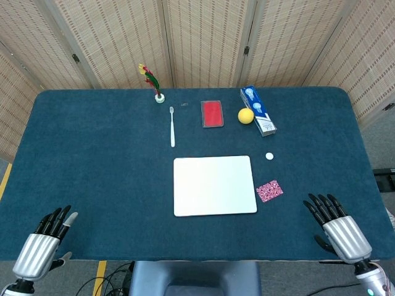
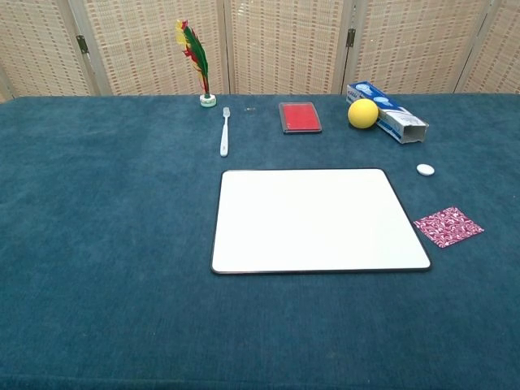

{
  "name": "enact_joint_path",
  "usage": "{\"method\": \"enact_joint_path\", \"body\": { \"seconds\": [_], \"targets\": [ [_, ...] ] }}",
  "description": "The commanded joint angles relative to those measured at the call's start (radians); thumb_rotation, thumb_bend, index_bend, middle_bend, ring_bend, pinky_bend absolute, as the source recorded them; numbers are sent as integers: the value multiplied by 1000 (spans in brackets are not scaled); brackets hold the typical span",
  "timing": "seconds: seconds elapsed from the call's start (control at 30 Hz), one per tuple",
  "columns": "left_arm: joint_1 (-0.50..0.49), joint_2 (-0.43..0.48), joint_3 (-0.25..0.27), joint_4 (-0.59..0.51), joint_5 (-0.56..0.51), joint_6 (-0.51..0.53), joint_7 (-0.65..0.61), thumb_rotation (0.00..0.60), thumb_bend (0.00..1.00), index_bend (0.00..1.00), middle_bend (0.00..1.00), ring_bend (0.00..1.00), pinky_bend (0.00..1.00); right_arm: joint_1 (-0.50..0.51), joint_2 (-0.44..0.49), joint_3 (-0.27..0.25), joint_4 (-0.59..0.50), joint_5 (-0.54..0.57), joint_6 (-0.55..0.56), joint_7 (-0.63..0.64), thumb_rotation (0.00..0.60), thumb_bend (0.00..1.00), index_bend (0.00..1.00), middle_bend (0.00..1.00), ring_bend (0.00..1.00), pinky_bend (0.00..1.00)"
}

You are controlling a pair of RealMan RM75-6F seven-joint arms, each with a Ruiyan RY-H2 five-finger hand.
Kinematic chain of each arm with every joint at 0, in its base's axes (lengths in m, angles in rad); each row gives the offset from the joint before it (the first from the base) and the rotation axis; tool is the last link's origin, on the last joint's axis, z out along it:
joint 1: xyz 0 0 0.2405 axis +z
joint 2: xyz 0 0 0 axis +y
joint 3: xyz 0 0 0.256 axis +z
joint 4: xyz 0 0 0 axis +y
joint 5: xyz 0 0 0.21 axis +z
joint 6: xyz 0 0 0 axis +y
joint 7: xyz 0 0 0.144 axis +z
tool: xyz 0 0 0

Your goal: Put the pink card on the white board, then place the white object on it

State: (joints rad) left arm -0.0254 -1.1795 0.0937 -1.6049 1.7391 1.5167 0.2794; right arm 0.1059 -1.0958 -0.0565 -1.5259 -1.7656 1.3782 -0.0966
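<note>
Your right hand [image 1: 341, 229] sits at the near right edge of the desk [image 1: 92, 160], fingers spread and holding nothing, and that is the sensible side to work from: the pink card [image 1: 270, 190] lies flat on the blue cloth just beside the right edge of the white board [image 1: 214, 185], not touching it, with your right hand nearer to it than anything else you control. The small white object [image 1: 269, 156] rests a little beyond the card, also to the right of the board and apart from it, so both task pieces fall to the same arm. Your left hand [image 1: 42, 243] is parked at the near left corner, fingers apart and empty, well clear of the board; it looks to have no job here. The board is bare, so neither step is done. The card is thin and lies flat on pile fabric, so getting under an edge is likely the hard part. The toothbrush [image 1: 171, 126], red pad [image 1: 212, 113], yellow ball [image 1: 245, 115] and blue box [image 1: 258, 110] line the far side, out of your path.
</note>
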Motion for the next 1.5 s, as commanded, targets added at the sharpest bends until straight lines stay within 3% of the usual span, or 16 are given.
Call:
{"method": "enact_joint_path", "body": {
  "seconds": [0.03, 0.2, 0.43, 0.67, 0.9, 1.13, 1.5],
  "targets": [
    [-9, 10, -12, -7, -32, -25, -18, 600, 166, 99, 0, 0, 190, 86, 38, 41, -19, 77, -127, -11, 600, 195, 123, 26, 0, 0],
    [-27, 4, -27, -12, -85, -75, -3, 600, 165, 99, 0, 0, 190, 159, 44, 70, -26, 145, -249, -33, 600, 195, 140, 27, 0, 0],
    [-60, 0, -55, -16, -141, -127, -14, 600, 165, 99, 0, 0, 190, 233, -43, 94, 53, 181, -325, -57, 600, 195, 238, 46, 0, 0],
    [-71, 4, -65, -13, -181, -148, -21, 600, 166, 99, 0, 0, 190, 266, -140, 87, 155, 149, -304, -11, 600, 195, 275, 46, 0, 0],
    [-68, 9, -60, -12, -184, -138, -31, 600, 165, 99, 0, 0, 190, 265, -267, 57, 349, 78, -204, 74, 600, 191, 275, 41, 0, 0],
    [-68, 10, -55, -13, -177, -128, -35, 600, 166, 99, 0, 0, 190, 264, -333, 31, 468, 66, -179, 132, 600, 189, 275, 34, 0, 0],
    [-76, 8, -55, -12, -184, -136, -36, 600, 166, 99, 0, 0, 190, 306, -341, 36, 467, 107, -240, 161, 600, 187, 275, 32, 0, 0]
  ]
}}
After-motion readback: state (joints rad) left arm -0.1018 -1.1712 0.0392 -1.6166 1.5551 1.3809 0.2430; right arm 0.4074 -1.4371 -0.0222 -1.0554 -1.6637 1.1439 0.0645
